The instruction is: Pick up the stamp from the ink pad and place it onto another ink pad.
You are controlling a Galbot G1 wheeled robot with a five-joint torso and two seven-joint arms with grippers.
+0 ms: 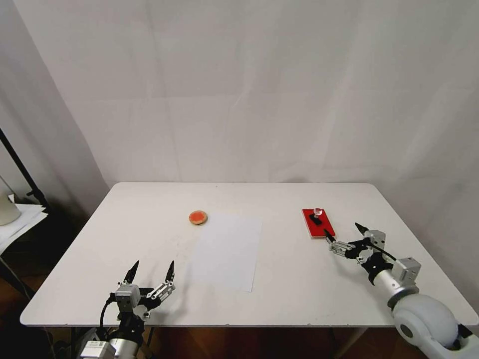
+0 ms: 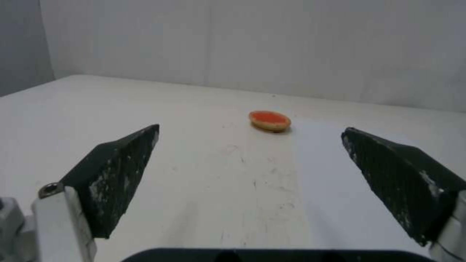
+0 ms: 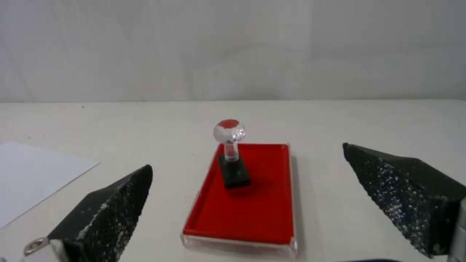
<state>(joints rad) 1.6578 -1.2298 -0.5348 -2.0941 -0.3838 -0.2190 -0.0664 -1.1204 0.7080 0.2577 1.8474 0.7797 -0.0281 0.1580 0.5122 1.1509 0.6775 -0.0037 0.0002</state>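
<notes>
The stamp (image 1: 317,216) (image 3: 232,160), a black block with a clear knob, stands upright on the red rectangular ink pad (image 1: 318,223) (image 3: 252,203) at the table's right. My right gripper (image 1: 343,232) (image 3: 247,169) hovers open just in front of that pad, fingers spread wider than it. The other ink pad (image 1: 198,218) (image 2: 270,120), a small round disc with tan rim and orange-red centre, lies left of centre. Near the table's front left edge my left gripper (image 1: 151,268) (image 2: 250,136) is open and holds nothing, well short of the disc.
A white sheet of paper (image 1: 227,251) lies on the white table (image 1: 279,299) between the two pads. White backdrop cloth hangs behind. A black stand and stacked papers (image 1: 20,219) sit off the table's left side.
</notes>
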